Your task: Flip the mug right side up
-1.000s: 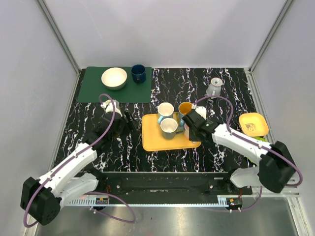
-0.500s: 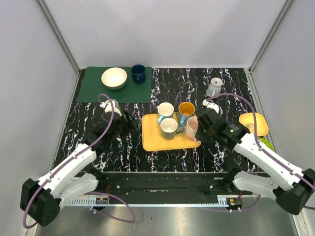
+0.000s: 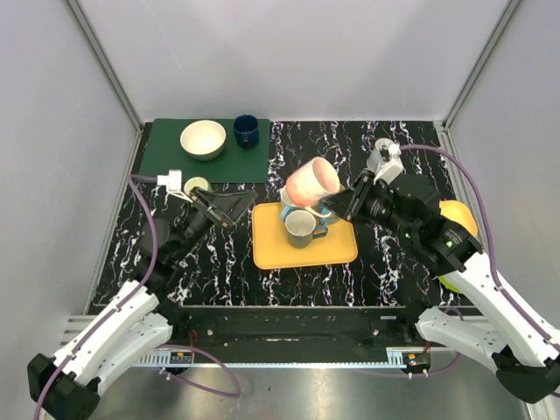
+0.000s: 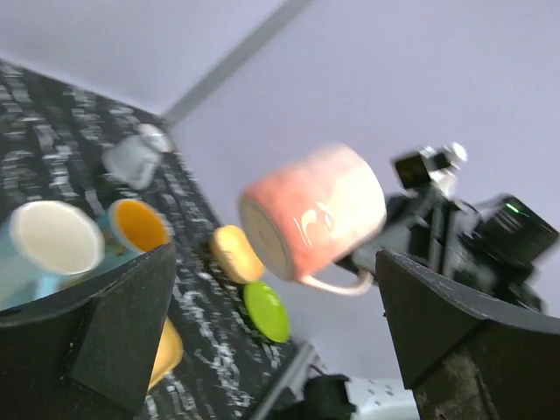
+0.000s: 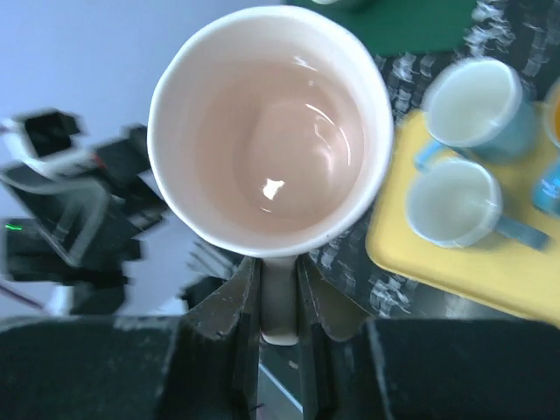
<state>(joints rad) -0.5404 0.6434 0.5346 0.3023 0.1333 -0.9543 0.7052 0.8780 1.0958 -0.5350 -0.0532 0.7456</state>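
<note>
Your right pincer [image 3: 343, 203] is clenched on the handle of the pink ceramic mug [image 3: 312, 181]. The right wrist view shows both fingers [image 5: 238, 302] pinching the handle loop, with the mug's mouth facing that camera. The mug hangs in the air on its side, over the 1 o'clock corner of the flat yellow plastic tray [image 3: 271, 249], and touches nothing but the pincer. A handle grip makes sense here: a wrist roll then swings the whole body round, so this looks like mid-flip, roughly halfway, with the mouth not yet up. The height is likely for clearance. Two light blue mugs with white insides [image 3: 299, 227] and an orange-lined mug [image 4: 140, 226] stand upright on the tray right under it, and a low turn would clip their rims. Your left pincer [image 3: 229, 208] is released, fingers spread wide with nothing between them, at 9 o'clock of the tray and aimed at the pink mug. I'd guess it is parked clear or ready to steady the mug, can't tell which. Next you need to finish the roll until the base points down, then lower it onto bare tray at about 4 o'clock or onto the black marbled table [image 3: 394, 262]. Risk: the mug pivots on its handle in the grip.
</note>
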